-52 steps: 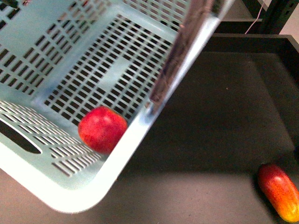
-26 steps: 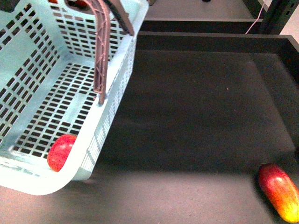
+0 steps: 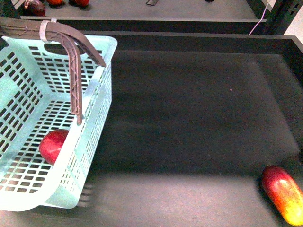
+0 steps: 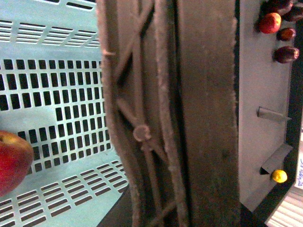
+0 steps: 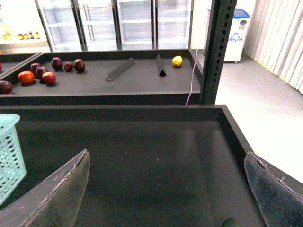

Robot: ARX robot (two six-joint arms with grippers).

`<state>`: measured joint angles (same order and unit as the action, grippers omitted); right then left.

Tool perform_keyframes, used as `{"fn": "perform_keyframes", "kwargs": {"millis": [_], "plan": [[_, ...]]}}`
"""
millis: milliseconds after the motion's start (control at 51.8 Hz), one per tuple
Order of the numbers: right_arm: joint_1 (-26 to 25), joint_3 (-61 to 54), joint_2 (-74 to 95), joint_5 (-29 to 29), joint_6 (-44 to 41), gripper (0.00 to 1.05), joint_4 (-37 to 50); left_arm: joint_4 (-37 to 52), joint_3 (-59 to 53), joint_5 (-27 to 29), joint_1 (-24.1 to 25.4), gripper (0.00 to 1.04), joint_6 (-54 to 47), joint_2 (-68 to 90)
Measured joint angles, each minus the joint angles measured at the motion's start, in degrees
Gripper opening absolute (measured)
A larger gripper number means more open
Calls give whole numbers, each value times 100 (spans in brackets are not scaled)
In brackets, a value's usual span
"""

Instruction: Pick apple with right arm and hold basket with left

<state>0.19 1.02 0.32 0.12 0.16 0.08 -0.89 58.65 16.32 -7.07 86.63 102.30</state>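
Observation:
The light teal basket (image 3: 28,113) is at the left of the front view, tilted, with its brown handles (image 3: 73,71) raised. The red apple (image 3: 53,145) lies on its slotted floor against the right wall. In the left wrist view my left gripper (image 4: 165,208) is shut on the basket's handle (image 4: 142,118), which fills the middle; the apple (image 4: 12,161) shows at the edge over the basket floor (image 4: 57,94). My right gripper (image 5: 165,189) is open and empty, its fingers (image 5: 57,194) spread wide over the dark tray, far from the basket corner (image 5: 9,151).
An elongated red-and-yellow fruit (image 3: 283,194) lies at the tray's near right. The black tray has a raised back wall (image 3: 189,40). Behind it a shelf holds dark red fruit (image 5: 38,75) and a lemon (image 5: 177,60), beside a dark upright post (image 5: 215,52).
The basket has swung left and away from the camera and become more level. The apple stayed inside and moved left with it. The elongated fruit has not moved.

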Motion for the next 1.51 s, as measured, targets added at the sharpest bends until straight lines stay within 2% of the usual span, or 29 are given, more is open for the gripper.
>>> {"fn": "perform_keyframes", "kwargs": {"millis": [154, 367, 483, 656, 714, 811, 1023, 1158, 1177, 1216, 1235, 1293, 1370, 1428, 1505], "plan": [[0, 0, 0, 0, 0, 96, 0, 2, -190, 50, 175, 15, 17, 74], [0, 0, 0, 2, 0, 96, 0, 24, -264, 28, 138, 17, 22, 81], [0, 0, 0, 0, 0, 96, 0, 50, -348, -2, 55, 44, 20, 52], [0, 0, 0, 0, 0, 96, 0, -85, -352, 28, 2, 69, 105, -352], [0, 0, 0, 2, 0, 96, 0, -264, -354, 96, -48, 78, 162, -566], [0, -2, 0, 0, 0, 96, 0, -951, -363, 428, -221, 100, 400, -1263], [0, 0, 0, 2, 0, 96, 0, -2031, -398, 1176, -756, 98, 531, -2603], [0, 0, 0, 2, 0, 96, 0, -2087, -428, 1231, -927, 98, 564, -2951], [0, 0, 0, 0, 0, 96, 0, -1871, -520, 1099, -903, 97, 278, -2983], [0, 0, 0, 0, 0, 96, 0, -391, -1196, 369, -763, 88, -713, -3182], [0, 0, 0, 7, 0, 96, 0, 527, -1652, 11, -693, 83, -1698, -3300], [0, 0, 0, 0, 0, 96, 0, 1932, -2354, -321, -597, 74, -3071, -3475], [0, 0, 0, 0, 0, 96, 0, 3560, -3244, -584, -404, 56, -5945, -3897], [0, 0, 0, 2, 0, 96, 0, 3915, -3617, -684, -256, 41, -7340, -4227], [0, 0, 0, 0, 0, 96, 0, 3965, -4011, -828, -133, 25, -8059, -4489]]}}
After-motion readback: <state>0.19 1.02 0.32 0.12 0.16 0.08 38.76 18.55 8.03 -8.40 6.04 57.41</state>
